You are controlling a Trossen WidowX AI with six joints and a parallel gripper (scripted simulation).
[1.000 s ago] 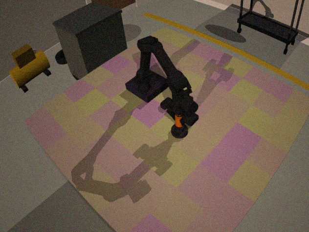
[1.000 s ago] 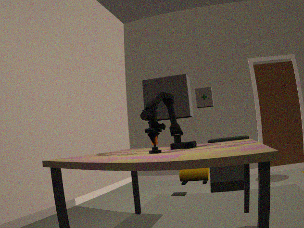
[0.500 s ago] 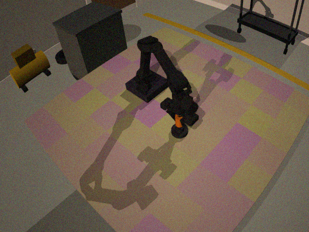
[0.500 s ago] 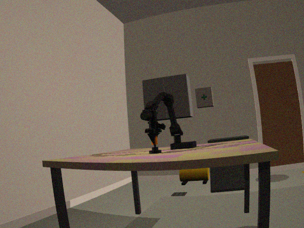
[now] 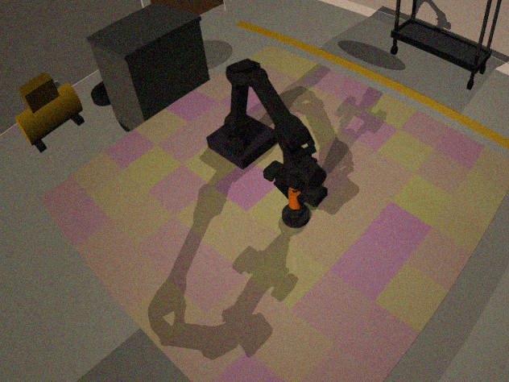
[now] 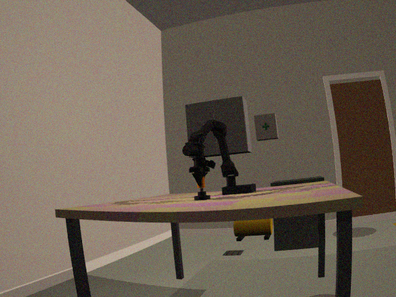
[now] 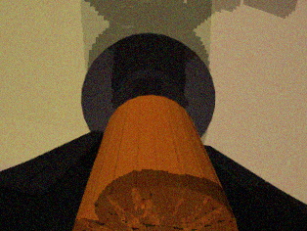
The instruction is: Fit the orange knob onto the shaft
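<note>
Pink and yellow patches cover the table, where the arm bends over the pedestal. Its gripper is clamped on the knob, which stands roughly upright (orange against all that black) above the pedestal's base; whether it touches the shaft, I cannot tell.

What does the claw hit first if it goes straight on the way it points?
Likely the round pedestal, with the orange knob in the claw leading. Shaft contact and remaining gap are unclear.
</note>
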